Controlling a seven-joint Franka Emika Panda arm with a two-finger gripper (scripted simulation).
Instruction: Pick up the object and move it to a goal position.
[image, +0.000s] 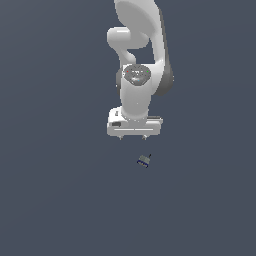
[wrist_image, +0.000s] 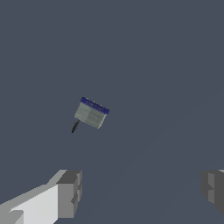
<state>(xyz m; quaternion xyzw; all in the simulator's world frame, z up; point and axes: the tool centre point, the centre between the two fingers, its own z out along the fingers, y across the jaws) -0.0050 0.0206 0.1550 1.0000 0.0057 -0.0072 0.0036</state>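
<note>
A flat slate-grey floor fills the exterior view from edge to edge. In the wrist view it shows the same plain, unmarked surface. Its tone is even throughout.

The background is a single uniform surface of dark slate blue-grey. It fills the exterior view from edge to edge, with no visible seam, horizon, wall, window or furniture. No boundary between floor and wall can be identified. Shading is almost constant, and the lower half of the frame appears marginally lighter than the upper half. In the wrist view, the same flat blue-grey surface occupies the frame, with a faint, soft-edged lighter band running diagonally across the right-hand portion. Lighting is diffuse. No light source is visible.
</note>
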